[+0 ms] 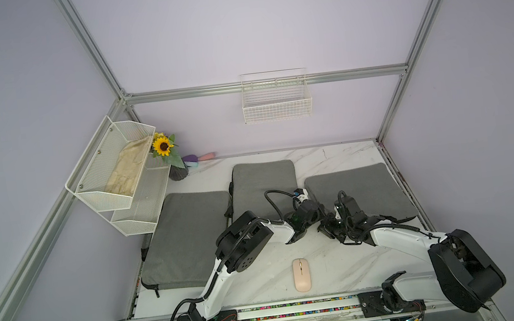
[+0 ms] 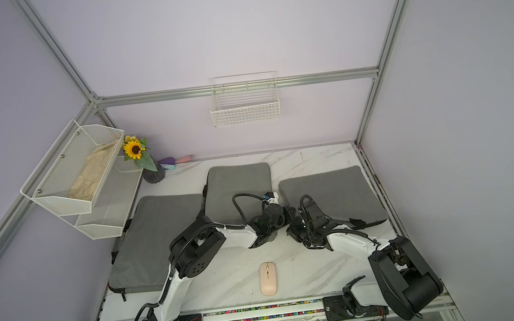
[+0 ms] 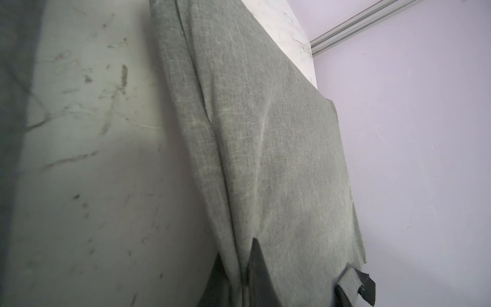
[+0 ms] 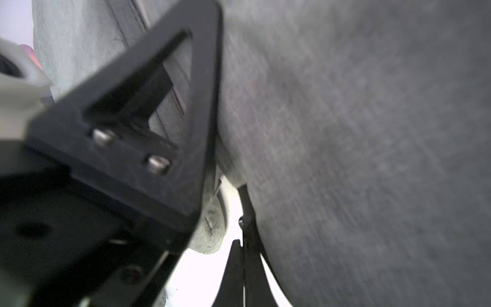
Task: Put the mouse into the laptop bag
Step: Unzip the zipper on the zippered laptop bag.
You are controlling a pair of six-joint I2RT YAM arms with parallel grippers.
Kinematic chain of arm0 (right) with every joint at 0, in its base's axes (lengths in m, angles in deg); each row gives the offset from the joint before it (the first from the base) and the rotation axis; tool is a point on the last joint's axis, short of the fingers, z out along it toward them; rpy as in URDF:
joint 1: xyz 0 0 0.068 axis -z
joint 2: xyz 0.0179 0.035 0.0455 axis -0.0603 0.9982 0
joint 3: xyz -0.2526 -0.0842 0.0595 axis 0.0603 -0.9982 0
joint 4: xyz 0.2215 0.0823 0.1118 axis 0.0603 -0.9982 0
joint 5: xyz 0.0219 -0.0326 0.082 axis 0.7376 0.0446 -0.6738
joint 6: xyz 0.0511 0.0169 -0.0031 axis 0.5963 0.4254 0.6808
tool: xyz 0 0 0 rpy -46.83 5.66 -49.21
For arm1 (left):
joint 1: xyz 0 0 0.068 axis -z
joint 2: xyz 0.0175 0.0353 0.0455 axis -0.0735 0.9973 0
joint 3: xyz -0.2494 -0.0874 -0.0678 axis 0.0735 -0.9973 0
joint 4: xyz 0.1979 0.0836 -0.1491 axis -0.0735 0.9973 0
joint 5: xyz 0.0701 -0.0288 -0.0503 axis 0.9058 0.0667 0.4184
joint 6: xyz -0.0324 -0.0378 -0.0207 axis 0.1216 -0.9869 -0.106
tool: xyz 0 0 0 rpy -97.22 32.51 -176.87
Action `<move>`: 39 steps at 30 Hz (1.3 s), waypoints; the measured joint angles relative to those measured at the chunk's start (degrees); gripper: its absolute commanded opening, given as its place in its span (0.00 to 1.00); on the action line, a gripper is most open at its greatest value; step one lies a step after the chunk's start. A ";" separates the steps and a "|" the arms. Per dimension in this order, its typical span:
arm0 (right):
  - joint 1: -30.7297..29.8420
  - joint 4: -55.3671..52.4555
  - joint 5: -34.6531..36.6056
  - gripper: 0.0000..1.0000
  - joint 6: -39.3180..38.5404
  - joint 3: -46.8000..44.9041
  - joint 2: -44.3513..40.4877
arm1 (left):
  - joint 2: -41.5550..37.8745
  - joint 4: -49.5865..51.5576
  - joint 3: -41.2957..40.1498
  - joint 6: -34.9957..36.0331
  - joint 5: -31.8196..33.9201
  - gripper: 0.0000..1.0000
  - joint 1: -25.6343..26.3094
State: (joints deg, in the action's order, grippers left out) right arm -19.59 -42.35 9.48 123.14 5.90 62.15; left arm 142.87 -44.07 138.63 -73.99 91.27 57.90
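A pale pink mouse [image 1: 301, 274] [image 2: 268, 278] lies on the marble table near its front edge, untouched, between the two arm bases. The rightmost grey laptop bag [image 1: 364, 188] [image 2: 335, 192] lies flat at the right. Both grippers meet at its near left corner. My left gripper [image 1: 320, 210] [image 3: 236, 252] is shut, pinching a fold of the bag's grey fabric [image 3: 279, 159]. My right gripper [image 1: 322, 228] [image 4: 240, 247] is shut on a thin black tab at the bag's edge [image 4: 372, 133], seemingly the zipper pull. The left gripper's black finger [image 4: 186, 106] fills much of the right wrist view.
Two more grey bags lie at the left [image 1: 188, 235] and the back middle [image 1: 263, 183]. A white mesh shelf [image 1: 112, 171] hangs over the left, with a sunflower vase [image 1: 178, 172] beside it. A wire basket [image 1: 276, 99] hangs on the back wall.
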 measured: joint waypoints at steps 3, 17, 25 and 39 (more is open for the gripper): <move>-0.24 -0.68 0.92 0.00 1.36 0.11 -1.22 | -1.27 -1.14 -2.32 -0.83 0.76 0.00 0.35; -0.46 -1.22 0.68 0.00 -1.07 -1.07 -5.07 | -3.65 -2.43 -6.12 -2.19 2.54 0.14 1.25; 0.17 -4.37 0.90 0.71 -7.91 0.11 -5.01 | -5.97 1.77 -5.92 -0.44 3.41 0.71 0.04; -9.01 -6.01 2.23 0.97 -14.99 -1.55 -25.38 | -31.89 25.44 -9.01 7.28 10.34 0.85 0.79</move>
State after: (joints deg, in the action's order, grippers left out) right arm -28.59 -48.36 11.71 108.15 4.34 36.77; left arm 110.98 -18.63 129.63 -66.71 101.60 58.69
